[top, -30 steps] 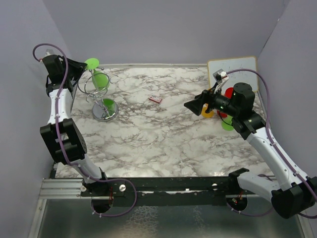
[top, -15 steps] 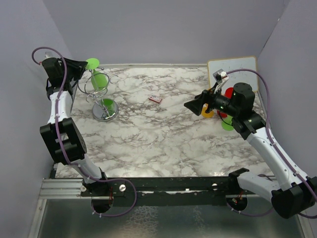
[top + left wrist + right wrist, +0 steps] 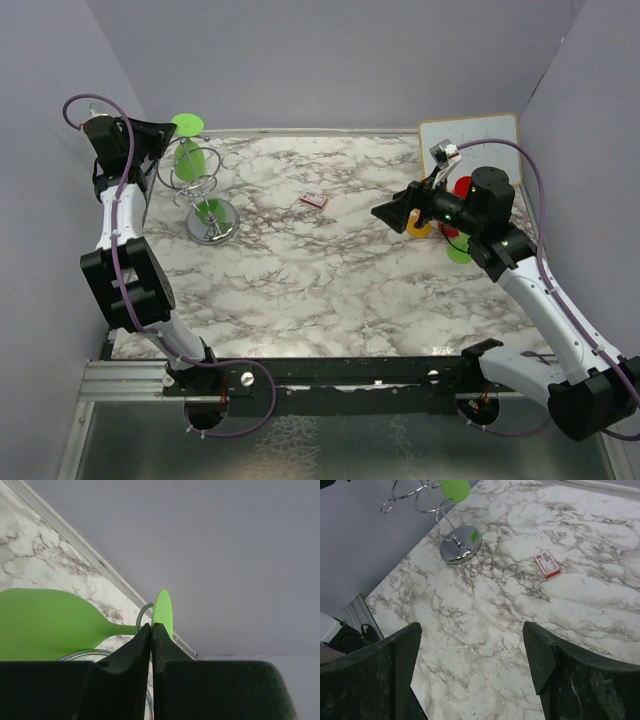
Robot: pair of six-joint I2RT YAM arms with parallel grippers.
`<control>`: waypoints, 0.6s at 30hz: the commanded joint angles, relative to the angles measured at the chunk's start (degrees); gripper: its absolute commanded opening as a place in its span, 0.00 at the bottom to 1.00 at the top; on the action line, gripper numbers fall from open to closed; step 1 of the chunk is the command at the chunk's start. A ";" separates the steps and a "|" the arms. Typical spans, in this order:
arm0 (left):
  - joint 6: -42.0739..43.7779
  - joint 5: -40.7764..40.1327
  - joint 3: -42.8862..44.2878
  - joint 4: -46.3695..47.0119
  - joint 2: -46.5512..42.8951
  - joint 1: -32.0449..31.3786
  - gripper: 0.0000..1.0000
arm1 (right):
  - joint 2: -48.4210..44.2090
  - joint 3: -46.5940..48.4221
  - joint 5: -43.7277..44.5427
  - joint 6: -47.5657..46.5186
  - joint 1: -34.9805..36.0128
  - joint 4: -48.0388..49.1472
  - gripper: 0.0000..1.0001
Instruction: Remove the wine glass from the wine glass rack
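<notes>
The green wine glass (image 3: pixel 190 158) hangs upside down in the silver wire wine glass rack (image 3: pixel 212 222) at the far left, its round foot (image 3: pixel 187 123) on top. My left gripper (image 3: pixel 163 130) reaches in from the left wall at foot height. In the left wrist view that gripper (image 3: pixel 151 626) is shut where the stem meets the foot (image 3: pixel 163 611), with the bowl (image 3: pixel 45 625) to the left and a rack wire (image 3: pixel 142 612) beside the tips. My right gripper (image 3: pixel 385 213) hovers open over the right of the table, nothing between its fingers (image 3: pixel 470 635). It looks at the rack (image 3: pixel 461 545) and glass bowl (image 3: pixel 455 489).
A small red and white card (image 3: pixel 313 200) lies on the marble mid-table, seen too in the right wrist view as the card (image 3: pixel 548 564). A white board (image 3: pixel 470 135) stands at the back right, with red (image 3: pixel 462 186), yellow (image 3: pixel 418 225) and green (image 3: pixel 458 250) pieces by the right arm. Walls close in left, right and back.
The left gripper has closed at the glass's stem and foot. The glass has shifted: foot slightly higher, bowl swung left toward the post. The right arm has not moved.
</notes>
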 commanded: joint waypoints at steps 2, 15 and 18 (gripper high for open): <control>-3.66 0.81 -1.23 6.45 -1.57 0.85 0.05 | 0.13 0.88 -1.40 0.62 -0.15 0.74 0.83; -10.89 3.14 4.33 10.69 4.82 0.05 0.00 | 0.05 0.97 -1.59 1.00 -0.13 0.86 0.82; -11.80 3.11 5.12 11.20 6.01 -0.33 0.00 | 0.08 1.04 -1.67 1.09 -0.17 0.89 0.82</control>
